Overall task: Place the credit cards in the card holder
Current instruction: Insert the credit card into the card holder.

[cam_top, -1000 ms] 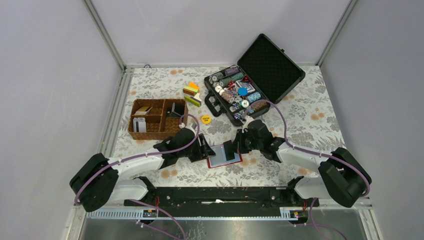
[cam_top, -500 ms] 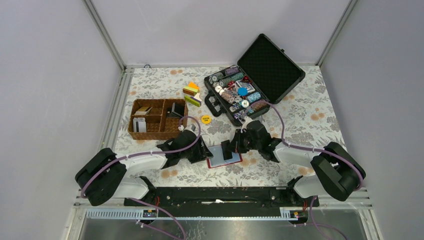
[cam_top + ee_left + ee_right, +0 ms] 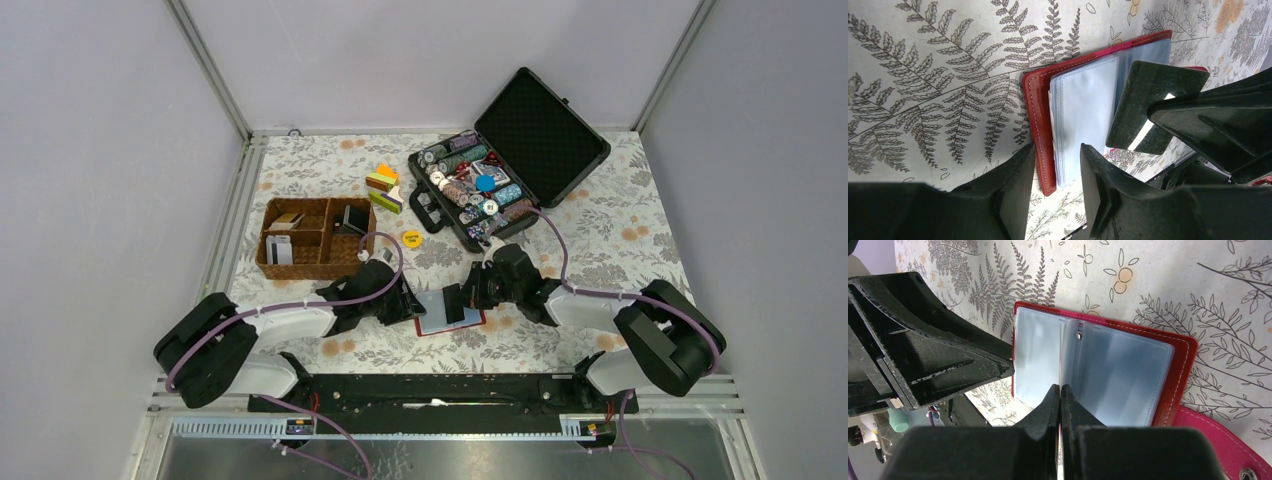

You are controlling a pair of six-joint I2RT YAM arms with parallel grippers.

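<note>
The card holder (image 3: 433, 312) lies spread open on the flowered table (image 3: 620, 250) a little below the middle of the overhead view, red cover down and pale blue clear sleeves facing up, with both arms bent in over it. The left gripper (image 3: 1055, 150) stands part open at the bottom of its own wrist view. One finger is just outside the red stitched edge and the other is over the stack of sleeves, so the cover's edge sits in the gap without being pinched. The right gripper (image 3: 1060, 388) is closed, its tips pinching a black card above the holder. The other credit cards (image 3: 280, 248) are not here yet: whitish and dark ones sit in the compartments of the wicker basket (image 3: 310, 272) at centre left of the overhead view, well apart from the holder. To my eye the holder will be light and floppy, the cover supple and the sleeves thin, slick and inclined to cling together. It probably wants pinning at the fold while a single leaf is lifted by its free edge. The cards look stiff, thin and slippery, so I'd take one by a short end across both faces. That leaves the far end clear to slide into a pocket mouth, and a tilted card would likely snag the plastic.
</note>
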